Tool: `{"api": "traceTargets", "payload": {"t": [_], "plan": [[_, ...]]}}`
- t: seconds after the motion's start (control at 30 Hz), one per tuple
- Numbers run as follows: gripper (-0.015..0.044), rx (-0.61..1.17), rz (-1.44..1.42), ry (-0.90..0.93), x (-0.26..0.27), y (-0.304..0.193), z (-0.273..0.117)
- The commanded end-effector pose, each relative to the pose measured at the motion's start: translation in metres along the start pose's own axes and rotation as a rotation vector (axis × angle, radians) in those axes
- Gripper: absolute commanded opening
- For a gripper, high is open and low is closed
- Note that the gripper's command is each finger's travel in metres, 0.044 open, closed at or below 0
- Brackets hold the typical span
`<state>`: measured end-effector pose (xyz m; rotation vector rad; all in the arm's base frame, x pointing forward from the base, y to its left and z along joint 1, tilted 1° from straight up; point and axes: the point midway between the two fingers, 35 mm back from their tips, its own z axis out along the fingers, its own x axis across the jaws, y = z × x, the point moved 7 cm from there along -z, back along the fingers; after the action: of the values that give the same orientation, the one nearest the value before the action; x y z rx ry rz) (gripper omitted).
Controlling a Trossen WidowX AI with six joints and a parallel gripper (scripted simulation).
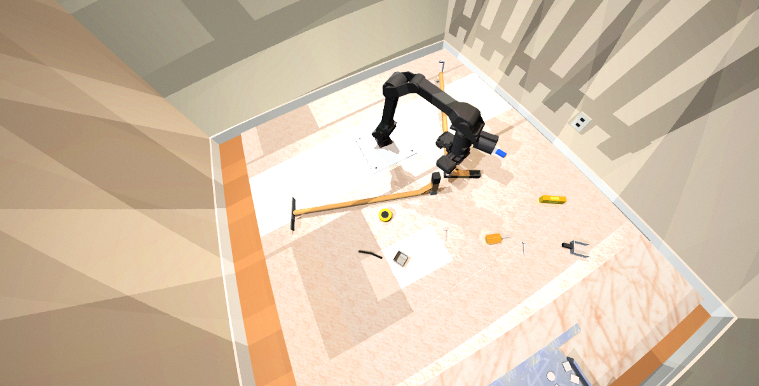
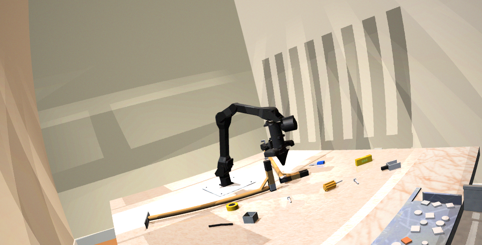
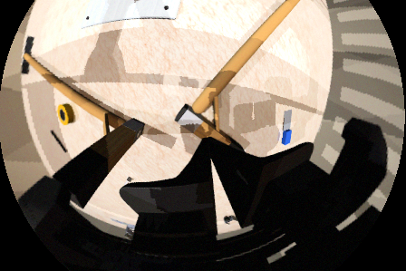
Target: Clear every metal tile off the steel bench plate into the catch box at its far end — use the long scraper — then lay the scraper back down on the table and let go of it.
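The long scraper [image 1: 361, 201] [image 2: 202, 205] [image 3: 74, 95] lies on the table, its black blade [image 1: 293, 213] [image 2: 146, 220] at the far left and its grip post [image 1: 435, 184] [image 2: 269, 172] standing upright near my arm. My gripper [image 2: 283, 163] [image 3: 207, 141] is shut and empty, above the table to the right of that post, beside the second tool's grip. The steel bench plate [image 1: 526, 369] [image 2: 397, 218] is at the lower right, partly out of frame. Several pale tiles [image 1: 567, 366] [image 2: 429, 215] and an orange tile [image 2: 406, 240] lie on it. A grey box [image 2: 472, 197], cut off, stands beyond it.
A second long tool [image 1: 442, 96] [image 3: 258, 41] with a hooked end lies behind my gripper. A tape measure [image 1: 384, 215] [image 2: 231, 206], small grey box [image 1: 400, 259] [image 2: 250, 217], screwdriver [image 1: 493, 238] [image 2: 329, 185], yellow level [image 1: 552, 199] and blue-handled tool [image 2: 320, 163] [image 3: 286, 137] lie around.
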<state>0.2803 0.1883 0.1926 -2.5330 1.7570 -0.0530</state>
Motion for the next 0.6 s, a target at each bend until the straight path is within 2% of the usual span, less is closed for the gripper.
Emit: {"api": "traceTargets", "payload": {"t": [0.0,0.57], "plan": [[0.0000,-0.005,0.005,0.001,-0.006,-0.001,0.001],[0.0000,-0.010,0.001,-0.001,-0.033,-0.001,0.002]]}}
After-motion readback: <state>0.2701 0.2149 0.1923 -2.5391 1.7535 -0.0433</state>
